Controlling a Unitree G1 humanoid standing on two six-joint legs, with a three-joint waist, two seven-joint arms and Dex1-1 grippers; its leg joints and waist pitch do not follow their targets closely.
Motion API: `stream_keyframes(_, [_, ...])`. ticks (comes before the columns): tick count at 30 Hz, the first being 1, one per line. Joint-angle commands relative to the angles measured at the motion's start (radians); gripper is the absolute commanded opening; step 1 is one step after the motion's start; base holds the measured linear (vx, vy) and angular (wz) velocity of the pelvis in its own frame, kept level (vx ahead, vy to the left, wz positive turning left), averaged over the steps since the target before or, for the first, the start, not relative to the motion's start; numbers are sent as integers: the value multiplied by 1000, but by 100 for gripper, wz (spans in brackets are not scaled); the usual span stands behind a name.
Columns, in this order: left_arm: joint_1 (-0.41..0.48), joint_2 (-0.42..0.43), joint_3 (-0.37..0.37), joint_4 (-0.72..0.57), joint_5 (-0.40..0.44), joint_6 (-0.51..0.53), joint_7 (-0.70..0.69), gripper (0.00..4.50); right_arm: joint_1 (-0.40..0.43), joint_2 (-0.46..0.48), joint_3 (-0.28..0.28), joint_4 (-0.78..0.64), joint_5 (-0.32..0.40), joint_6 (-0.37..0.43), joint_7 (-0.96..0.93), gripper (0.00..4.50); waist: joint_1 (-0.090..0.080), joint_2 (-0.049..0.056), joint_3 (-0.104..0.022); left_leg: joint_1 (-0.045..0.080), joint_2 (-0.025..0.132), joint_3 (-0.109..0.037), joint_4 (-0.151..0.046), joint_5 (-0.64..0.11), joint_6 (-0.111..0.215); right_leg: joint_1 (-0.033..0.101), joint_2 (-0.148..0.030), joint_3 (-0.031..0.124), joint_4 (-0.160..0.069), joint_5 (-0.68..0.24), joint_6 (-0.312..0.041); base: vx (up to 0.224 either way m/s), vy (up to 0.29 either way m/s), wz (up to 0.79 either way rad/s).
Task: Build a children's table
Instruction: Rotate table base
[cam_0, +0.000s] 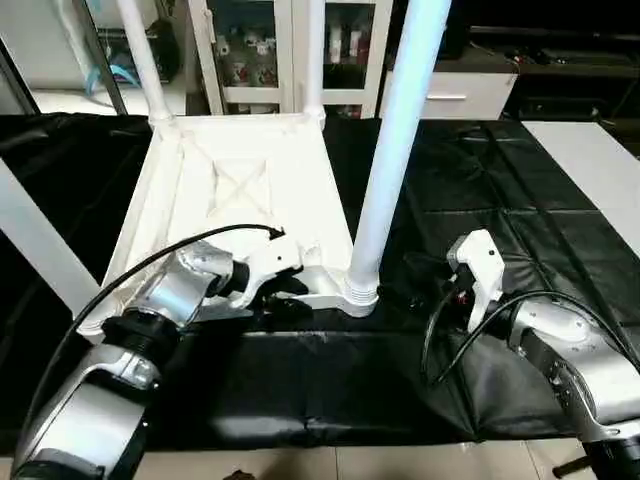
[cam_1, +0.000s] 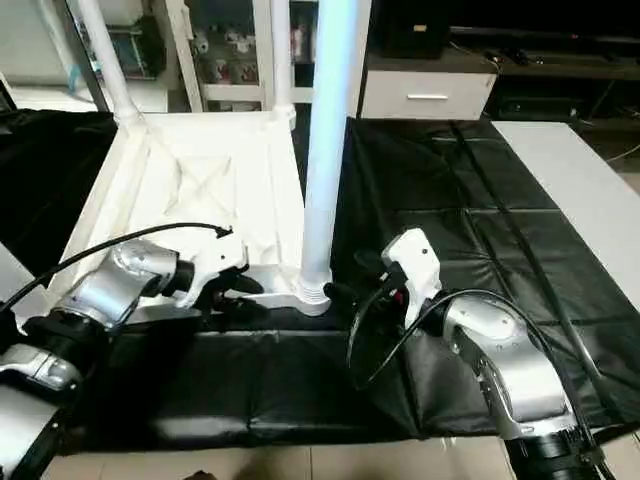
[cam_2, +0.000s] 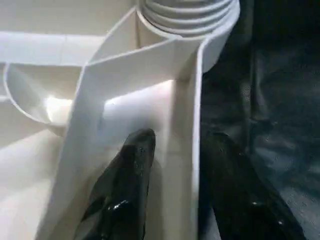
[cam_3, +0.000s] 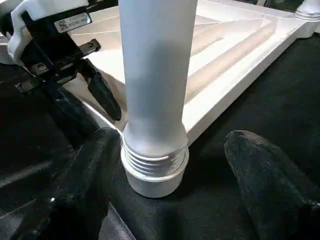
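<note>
The left gripper (cam_0: 285, 290) is at 8 o'clock in the left eye view, at the near edge of the white table top (cam_0: 240, 190). Its 2 black fingers (cam_2: 125, 190) straddle the near rim wall, 1 inside and 1 outside, closed narrowly on that rim. The right gripper (cam_1: 375, 275) is at 4 o'clock in the right eye view, just beside the near-right leg (cam_0: 395, 150). Its fingers (cam_3: 265, 170) stand wide apart, flanking the threaded leg base without touching it.

The table top lies ribbed side up on the black-covered work table (cam_0: 480, 190), from centre toward 11 o'clock. The near-right leg stands upright in its corner socket (cam_0: 360, 295). 2 more legs (cam_0: 140, 60) rise from the far corners at 11 and 12 o'clock. A white cabinet (cam_0: 270, 50) stands beyond at 12 o'clock.
</note>
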Motion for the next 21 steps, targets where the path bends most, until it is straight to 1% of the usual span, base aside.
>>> stream_keyframes(1, [-11,-14,-5,34,15,-11,16,142,-4,-9,-7,-25,2,3,5,363,1,2,-63,7,12,1,-75,-233,6,55,-37,29,-68,-160,-237,0,0,0])
stream_keyframes(3, [-12,-21,-3,40,14,-12,17,120,-4,-11,-6,-25,1,2,7,363,2,2,-62,9,12,2,-75,-237,8,53,-38,30,-70,-176,-235,0,0,0])
stream_keyframes(4, [-12,-24,-4,43,15,-13,16,113,-5,-12,-5,-24,0,2,8,363,3,5,-62,9,13,2,-75,-237,7,52,-38,30,-70,-176,-235,0,0,0])
stream_keyframes(6, [-11,-26,-7,47,18,-17,15,107,-4,-12,-4,-25,-1,1,7,363,3,4,-62,8,12,2,-75,-242,7,52,-37,30,-71,-180,-234,0,0,0])
stream_keyframes(7, [-11,-27,-10,53,21,-22,15,99,-5,-12,-3,-25,-3,0,7,363,3,14,-63,10,13,0,-76,-243,3,52,-38,30,-70,-178,-234,0,0,0])
stream_keyframes(9, [-8,-28,-19,58,26,-32,9,77,-1,-11,-6,-28,-4,-1,3,363,0,8,-61,9,12,0,-77,-257,2,53,-36,29,-73,-186,-231,0,0,0])
stream_keyframes(11, [-1,-32,-24,52,26,-35,7,59,4,-13,-8,-34,-3,0,2,363,1,8,-62,9,12,1,-76,-257,3,53,-37,29,-73,-191,-229,0,0,0])
stream_keyframes(12, [10,-36,-27,38,27,-34,10,59,4,-11,-11,-33,-4,-2,-3,363,1,11,-62,9,12,1,-76,-256,3,53,-37,29,-74,-193,-229,0,0,0])
stream_keyframes(13, [17,-37,-29,31,28,-34,12,49,4,-9,-12,-31,-6,-5,-8,363,0,9,-61,9,13,1,-77,-257,4,52,-37,29,-74,-195,-229,0,0,0])
stream_keyframes(14, [20,-38,-30,28,28,-33,13,31,4,-9,-13,-30,-7,-5,-10,363,0,9,-62,8,12,1,-76,-256,6,53,-37,29,-74,-201,-228,0,0,0])
stream_keyframes(15, [37,-43,-29,10,29,-11,30,24,-3,1,-19,-19,-14,-8,-30,363,0,12,-61,8,13,1,-77,-256,5,52,-37,29,-74,-204,-227,0,0,0])
stream_keyframes(16, [47,-45,-28,-3,34,14,50,24,-11,9,-25,-10,-18,-5,-50,363,-1,10,-61,6,12,0,-77,-253,5,52,-37,29,-75,-209,-225,0,0,0])
stream_keyframes(17, [47,-45,-28,-3,34,14,50,20,-11,9,-25,-10,-18,-5,-50,363,-2,11,-62,7,13,1,-77,-254,5,51,-37,29,-74,-212,-224,0,0,0])
stream_keyframes(18, [85,-47,-23,-49,50,75,101,6,-34,34,-47,28,-40,17,-127,363,-4,5,-61,5,13,1,-78,-251,5,51,-38,29,-74,-242,-215,0,0,0])
stream_keyframes(19, [94,-49,-20,-61,52,90,114,6,-40,39,-53,41,-46,22,-145,363,-5,9,-62,5,13,0,-79,-250,3,50,-38,28,-75,-256,-212,0,0,0])
stream_keyframes(20, [112,-54,-12,-88,47,121,128,6,-42,39,-55,54,-48,22,-149,363,-6,0,-60,6,13,2,-79,-252,3,47,-38,28,-78,-292,-202,0,0,0])
stream_keyframes(21, [146,-55,-3,-153,40,176,141,6,-29,25,-44,53,-40,13,-111,363,-6,0,-60,6,16,2,-79,-253,8,48,-41,30,-79,-306,-198,0,0,0])
